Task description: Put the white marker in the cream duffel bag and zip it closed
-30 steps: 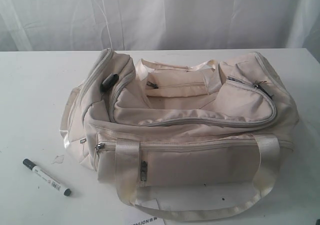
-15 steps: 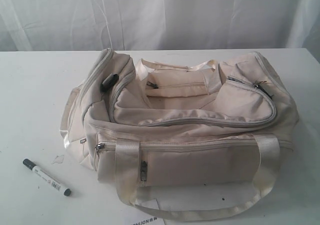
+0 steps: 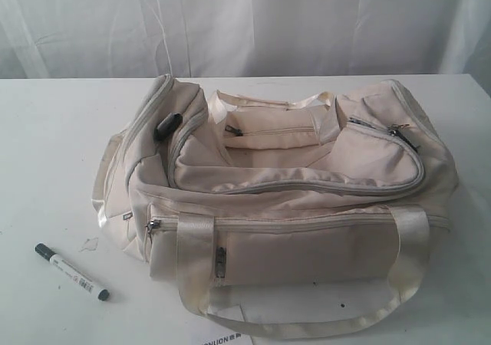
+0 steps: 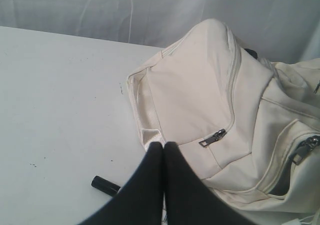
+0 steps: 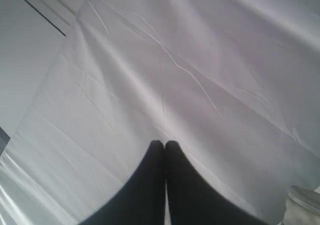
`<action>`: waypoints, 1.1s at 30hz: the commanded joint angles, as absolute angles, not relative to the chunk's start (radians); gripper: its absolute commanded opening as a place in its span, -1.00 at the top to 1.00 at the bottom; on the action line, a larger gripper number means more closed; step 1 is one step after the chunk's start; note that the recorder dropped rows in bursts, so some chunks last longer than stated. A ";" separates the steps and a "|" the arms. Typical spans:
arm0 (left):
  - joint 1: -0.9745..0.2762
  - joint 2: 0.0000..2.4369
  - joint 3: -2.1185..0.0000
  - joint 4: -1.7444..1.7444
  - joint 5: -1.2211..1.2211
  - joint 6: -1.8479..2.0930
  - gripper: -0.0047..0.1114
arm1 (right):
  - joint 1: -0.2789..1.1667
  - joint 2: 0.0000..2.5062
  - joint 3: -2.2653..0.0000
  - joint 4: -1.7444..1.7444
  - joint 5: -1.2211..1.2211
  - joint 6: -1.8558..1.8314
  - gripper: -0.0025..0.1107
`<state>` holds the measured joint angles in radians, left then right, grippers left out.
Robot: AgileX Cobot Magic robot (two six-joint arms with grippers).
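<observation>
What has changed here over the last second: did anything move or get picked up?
Nothing visibly changed. The white marker lies where it was on the table, apart from the cream duffel bag, which kept its shape. The left gripper and the right gripper stay shut and hold nothing.

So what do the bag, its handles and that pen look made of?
The cream duffel bag looks like soft matte fabric: it sags and creases. Its strap handles look satiny, catching a sheen. The white marker is probably hard plastic, going by its smooth, evenly coloured barrel.
</observation>
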<state>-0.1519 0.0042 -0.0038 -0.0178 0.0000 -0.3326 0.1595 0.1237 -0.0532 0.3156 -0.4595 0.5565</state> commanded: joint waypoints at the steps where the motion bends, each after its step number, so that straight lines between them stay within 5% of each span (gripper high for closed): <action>1: -0.151 0.000 0.000 -0.026 0.000 -0.334 0.92 | 0.160 0.149 -0.148 0.308 -0.415 0.535 0.96; 13: -0.151 0.000 0.000 -0.018 0.000 -0.334 0.92 | 0.160 0.334 -0.522 0.182 0.344 0.180 0.96; 21: -0.151 0.000 0.000 0.000 -0.009 -0.320 0.92 | 0.160 0.443 -0.582 0.175 0.423 0.125 0.96; 33: -0.151 0.000 0.000 0.022 -0.424 -0.236 0.92 | 0.160 0.502 -0.628 0.186 0.424 0.101 0.96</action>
